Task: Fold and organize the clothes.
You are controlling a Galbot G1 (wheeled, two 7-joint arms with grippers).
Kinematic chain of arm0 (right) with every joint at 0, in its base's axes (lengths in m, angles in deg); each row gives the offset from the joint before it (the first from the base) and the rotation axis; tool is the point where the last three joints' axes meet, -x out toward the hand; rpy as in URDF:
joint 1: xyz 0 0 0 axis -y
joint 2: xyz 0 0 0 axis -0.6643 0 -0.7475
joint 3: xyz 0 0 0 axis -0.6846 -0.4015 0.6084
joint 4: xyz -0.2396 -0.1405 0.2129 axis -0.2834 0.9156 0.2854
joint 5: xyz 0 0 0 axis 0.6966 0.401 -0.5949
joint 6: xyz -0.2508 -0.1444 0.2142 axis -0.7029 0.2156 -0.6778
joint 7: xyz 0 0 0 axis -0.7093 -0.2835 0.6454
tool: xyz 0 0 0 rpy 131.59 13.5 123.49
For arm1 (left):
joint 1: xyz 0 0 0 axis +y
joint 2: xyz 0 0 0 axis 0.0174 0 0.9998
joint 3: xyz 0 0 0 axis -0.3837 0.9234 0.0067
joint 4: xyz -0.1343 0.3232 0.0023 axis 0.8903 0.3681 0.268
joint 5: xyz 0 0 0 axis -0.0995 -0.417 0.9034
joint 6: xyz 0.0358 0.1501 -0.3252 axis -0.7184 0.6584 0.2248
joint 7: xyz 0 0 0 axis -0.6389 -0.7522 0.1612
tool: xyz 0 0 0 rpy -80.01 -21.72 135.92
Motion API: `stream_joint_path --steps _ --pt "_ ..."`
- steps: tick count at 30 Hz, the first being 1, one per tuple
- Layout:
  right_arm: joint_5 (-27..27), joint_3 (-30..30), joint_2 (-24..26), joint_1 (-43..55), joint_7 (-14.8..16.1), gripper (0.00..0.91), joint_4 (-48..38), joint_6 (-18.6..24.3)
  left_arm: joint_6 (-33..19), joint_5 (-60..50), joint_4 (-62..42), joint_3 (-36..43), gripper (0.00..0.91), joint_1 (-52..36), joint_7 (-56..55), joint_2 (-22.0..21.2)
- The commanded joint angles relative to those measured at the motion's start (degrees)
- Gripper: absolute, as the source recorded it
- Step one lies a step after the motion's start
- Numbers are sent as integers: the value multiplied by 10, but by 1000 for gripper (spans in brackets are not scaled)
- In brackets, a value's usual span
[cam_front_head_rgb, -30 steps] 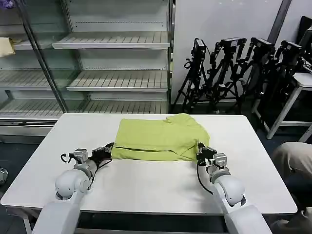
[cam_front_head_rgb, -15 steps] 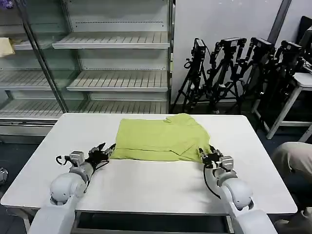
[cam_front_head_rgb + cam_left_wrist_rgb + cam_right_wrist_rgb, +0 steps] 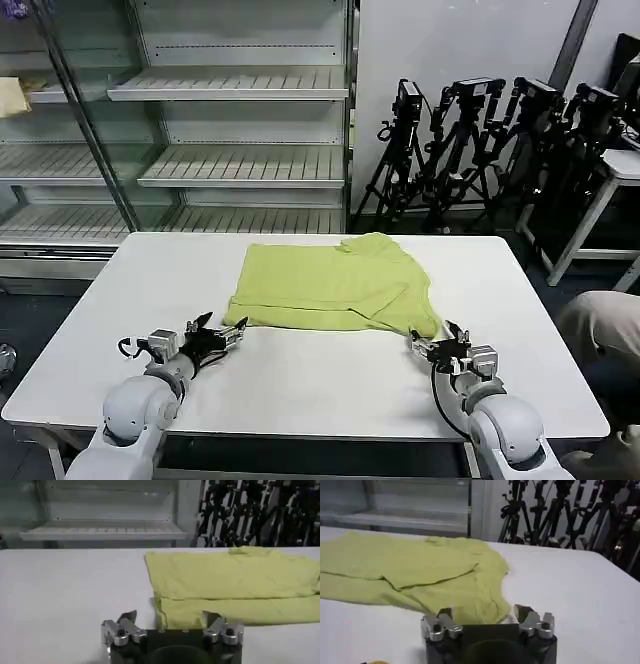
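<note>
The clothes, one lime yellow-green T-shirt [image 3: 330, 285], lie folded into a flat rectangle at the far middle of the white table [image 3: 320, 380]. My left gripper [image 3: 225, 335] is open just short of the shirt's near left corner, empty. The right gripper [image 3: 432, 346] is open just short of the near right corner, also empty. In the left wrist view the shirt [image 3: 230, 580] lies beyond the open left gripper [image 3: 169, 617], its folded edge close in front. In the right wrist view the shirt [image 3: 410, 570] spreads ahead of the open right gripper [image 3: 484, 612].
Glass-fronted shelving [image 3: 240, 160] stands behind the table, with a pale cloth [image 3: 12, 95] on a shelf at far left. A cluster of camera tripods [image 3: 480, 150] stands at the back right. A person's knee [image 3: 600, 325] shows at the right edge. The table's front half is bare.
Both grippers have drawn back from the shirt's near corners toward the table's front, and now stand open and apart from the fabric. The shirt's near corners lie slightly farther forward.
</note>
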Motion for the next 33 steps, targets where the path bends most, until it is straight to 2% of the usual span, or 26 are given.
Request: stream_joint_path --steps 1,19,26,33 --pt "-7 6 3 -13 2 0 9 -4 2 -2 -3 2 10 11 3 1" --pt "-36 6 5 -7 6 0 -2 -14 2 -4 -9 5 10 4 8 3" --pt "-33 14 7 -23 10 0 18 -14 2 -5 2 4 10 14 10 3" --pt "-18 24 14 -79 18 0 64 -14 2 -6 52 -13 10 63 14 14"
